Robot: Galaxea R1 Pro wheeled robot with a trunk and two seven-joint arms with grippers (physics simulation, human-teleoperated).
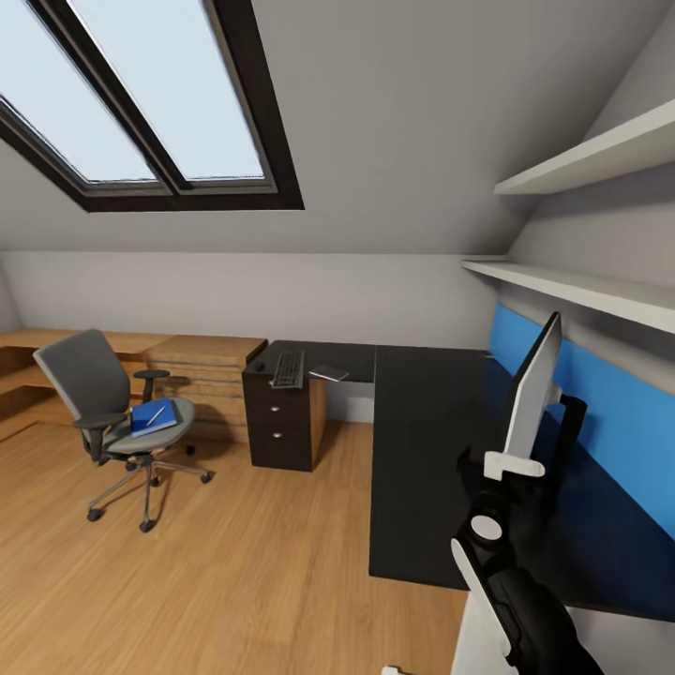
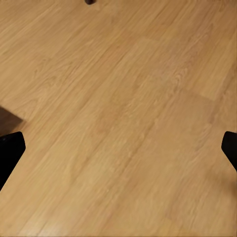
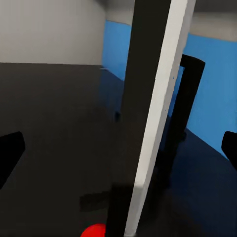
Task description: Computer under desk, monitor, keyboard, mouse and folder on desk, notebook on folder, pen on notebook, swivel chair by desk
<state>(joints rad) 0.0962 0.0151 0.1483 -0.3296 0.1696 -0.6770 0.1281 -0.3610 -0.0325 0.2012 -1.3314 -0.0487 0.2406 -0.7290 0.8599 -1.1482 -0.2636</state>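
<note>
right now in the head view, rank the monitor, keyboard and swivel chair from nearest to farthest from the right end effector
1. The monitor, right at the right end effector, standing on the desk by its blue back panel.
2. The keyboard, on the desk's far left wing.
3. The swivel chair, out on the floor at far left, carrying the folder.
</note>
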